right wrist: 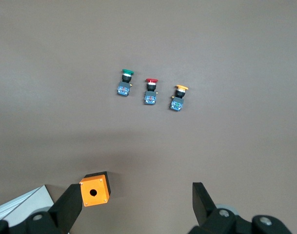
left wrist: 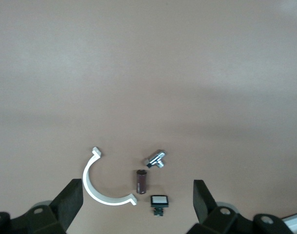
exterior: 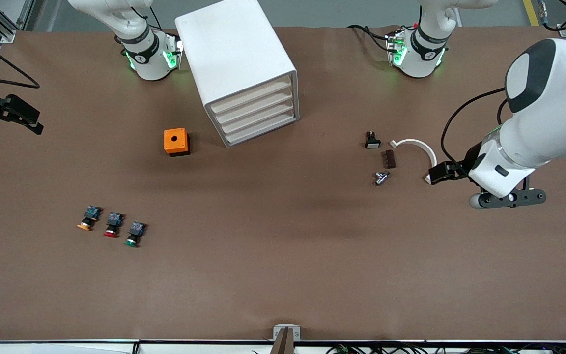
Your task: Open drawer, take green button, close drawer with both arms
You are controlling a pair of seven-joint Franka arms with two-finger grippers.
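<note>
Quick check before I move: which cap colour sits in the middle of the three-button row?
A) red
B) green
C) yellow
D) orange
A: the red-capped button lies between the yellow-capped button and the green-capped button; the right wrist view shows the same order.

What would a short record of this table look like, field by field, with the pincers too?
cabinet: white cabinet, all four drawers shut
green button: green button on the table, beside the red button and yellow button
orange box: orange box beside the cabinet
small parts: white curved piece and small parts toward the left arm's end
left pincer: left pincer open, over the small parts
right pincer: right pincer open, above the table
</note>
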